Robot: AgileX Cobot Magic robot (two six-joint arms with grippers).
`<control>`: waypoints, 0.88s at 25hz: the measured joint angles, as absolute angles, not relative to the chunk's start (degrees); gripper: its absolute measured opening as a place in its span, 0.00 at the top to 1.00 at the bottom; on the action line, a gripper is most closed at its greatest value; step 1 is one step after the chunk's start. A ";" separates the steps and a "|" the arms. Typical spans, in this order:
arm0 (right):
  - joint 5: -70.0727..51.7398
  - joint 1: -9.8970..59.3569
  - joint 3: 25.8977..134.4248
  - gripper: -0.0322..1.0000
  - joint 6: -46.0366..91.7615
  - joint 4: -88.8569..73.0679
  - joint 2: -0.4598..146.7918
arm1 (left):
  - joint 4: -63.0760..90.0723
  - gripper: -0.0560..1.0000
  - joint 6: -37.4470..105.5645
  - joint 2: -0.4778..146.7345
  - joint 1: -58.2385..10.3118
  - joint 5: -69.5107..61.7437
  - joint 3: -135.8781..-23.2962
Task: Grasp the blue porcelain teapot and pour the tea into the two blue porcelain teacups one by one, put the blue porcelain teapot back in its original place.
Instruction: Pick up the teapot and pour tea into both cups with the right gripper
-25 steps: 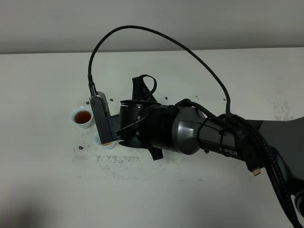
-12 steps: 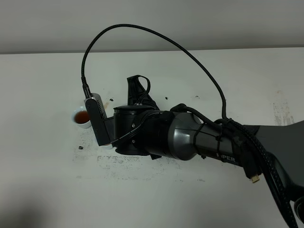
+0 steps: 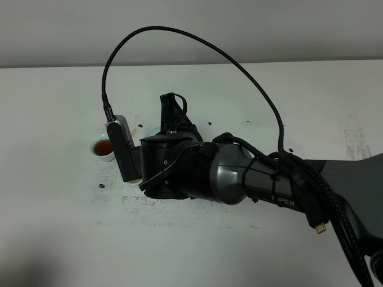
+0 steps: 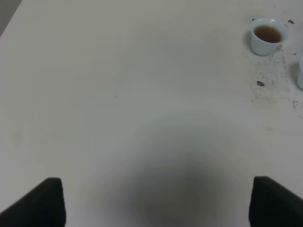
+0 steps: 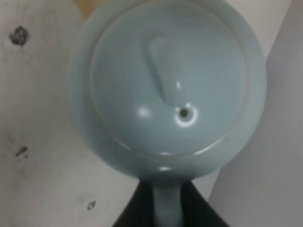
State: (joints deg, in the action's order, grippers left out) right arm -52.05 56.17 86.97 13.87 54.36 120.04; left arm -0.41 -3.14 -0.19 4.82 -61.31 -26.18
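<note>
The blue porcelain teapot (image 5: 168, 80) fills the right wrist view, seen from above its lid. My right gripper (image 5: 165, 205) is shut on its straight side handle. In the high view my right arm (image 3: 197, 170) hides the teapot. One teacup (image 3: 103, 147), holding brown tea, stands just left of the arm. The other teacup (image 3: 135, 180) shows only as a sliver under the wrist camera. The left wrist view shows the full teacup (image 4: 268, 36) and the rim of the second teacup (image 4: 300, 73). My left gripper (image 4: 161, 203) hangs open over bare table.
The white table (image 3: 60, 227) has dark specks and stains around the cups. A black cable (image 3: 197, 42) arcs above the right arm. The table's far edge meets a grey wall (image 3: 191, 30).
My right wrist has shifted left and rolled, so its camera now covers most of the second teacup. The full teacup has not moved.
</note>
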 joint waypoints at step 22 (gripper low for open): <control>-52.98 57.98 86.97 0.93 12.29 55.11 120.70 | -0.41 0.24 -3.14 -0.19 4.82 -61.31 -26.18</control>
State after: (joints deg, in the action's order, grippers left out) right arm -52.98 57.98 86.97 12.29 55.11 120.70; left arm -0.41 -3.14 -0.19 4.82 -61.31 -26.18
